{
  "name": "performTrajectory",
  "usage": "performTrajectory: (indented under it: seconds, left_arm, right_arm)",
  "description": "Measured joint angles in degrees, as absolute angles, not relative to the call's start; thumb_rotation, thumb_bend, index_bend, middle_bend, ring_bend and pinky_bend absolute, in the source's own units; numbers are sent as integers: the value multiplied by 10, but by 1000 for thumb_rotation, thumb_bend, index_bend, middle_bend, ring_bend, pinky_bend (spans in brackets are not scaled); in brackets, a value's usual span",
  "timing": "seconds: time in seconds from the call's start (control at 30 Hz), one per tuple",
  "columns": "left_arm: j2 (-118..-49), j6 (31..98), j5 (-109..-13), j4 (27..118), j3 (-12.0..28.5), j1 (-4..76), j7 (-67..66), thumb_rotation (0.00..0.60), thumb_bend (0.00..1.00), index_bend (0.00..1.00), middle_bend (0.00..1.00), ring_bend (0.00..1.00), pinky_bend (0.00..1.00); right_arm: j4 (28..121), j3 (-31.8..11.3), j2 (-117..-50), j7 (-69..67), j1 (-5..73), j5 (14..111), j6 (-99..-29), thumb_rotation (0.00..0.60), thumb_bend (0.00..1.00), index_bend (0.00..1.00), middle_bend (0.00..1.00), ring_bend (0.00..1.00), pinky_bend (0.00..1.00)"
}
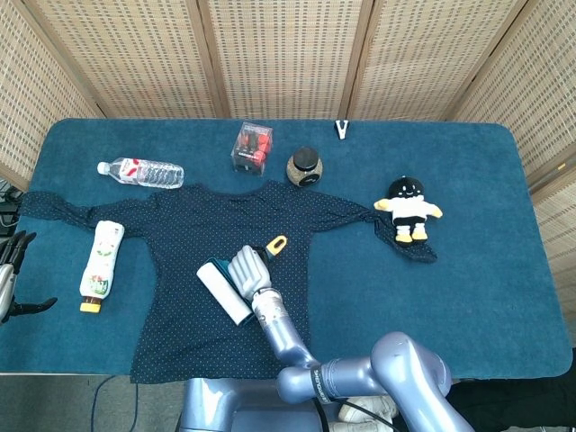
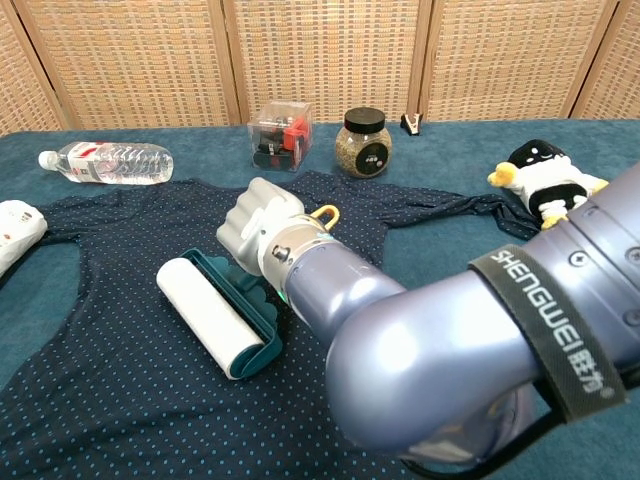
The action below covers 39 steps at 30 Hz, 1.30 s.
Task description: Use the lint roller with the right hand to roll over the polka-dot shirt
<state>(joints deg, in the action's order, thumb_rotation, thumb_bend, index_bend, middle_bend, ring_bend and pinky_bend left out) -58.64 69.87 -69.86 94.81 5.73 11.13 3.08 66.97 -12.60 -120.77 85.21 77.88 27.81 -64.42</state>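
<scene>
The navy polka-dot shirt (image 1: 193,297) (image 2: 110,400) lies flat across the near half of the blue table. My right hand (image 1: 251,268) (image 2: 258,220) grips the handle of the lint roller, whose white roll (image 1: 221,291) (image 2: 209,316) in a teal frame rests on the shirt's middle. The handle's yellow loop (image 1: 276,243) (image 2: 325,213) sticks out behind the hand. My left hand (image 1: 9,270) hangs at the far left edge of the head view, off the table, fingers apart and holding nothing.
A water bottle (image 1: 141,172) (image 2: 104,161), a clear box with red contents (image 1: 252,147) (image 2: 279,135) and a black-lidded jar (image 1: 304,166) (image 2: 364,142) are behind the shirt. A white bottle (image 1: 100,265) lies at its left sleeve, a penguin plush (image 1: 408,206) (image 2: 543,176) at its right sleeve.
</scene>
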Motion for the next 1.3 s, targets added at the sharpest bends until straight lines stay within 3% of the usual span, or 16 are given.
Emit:
performTrajectory:
  seconds: [0.97,1.03,1.07,1.1,1.17,1.2,1.3]
  left_arm:
    - [-591,703,-696,955,57,112,12,600,0,0,0,0,0]
    - [-590,707,-701,957,55,110,13,600,0,0,0,0,0]
    - [-589,709,-704,958,55,109,14,600,0,0,0,0,0]
    - [-588,712,-707,960,54,108,16,600,0,0,0,0,0]
    - [-586,715,-711,961,53,106,20,600,0,0,0,0,0]
    - [-585,717,-714,962,53,105,24,600,0,0,0,0,0]
    - [-581,720,-721,963,51,102,36,600,0,0,0,0,0]
  right_arm:
    - [567,-132,-1158,864,695,260,-642,600,940,682,1000,1000,1000]
    - [580,-135,-1154,860,691,264,-649,600,836,609,1000,1000,1000]
    - [589,-138,-1152,858,688,265,-655,600,672,472,1000,1000,1000]
    - [597,-141,-1150,857,686,265,-661,600,445,296,1000,1000,1000]
    - [615,-149,-1146,854,681,265,-675,600,115,65,1000,1000,1000]
    - [623,-152,-1143,852,679,266,-681,600,24,17,1000,1000,1000]
    - [655,-157,-1128,842,670,274,-698,600,0,0,1000,1000,1000]
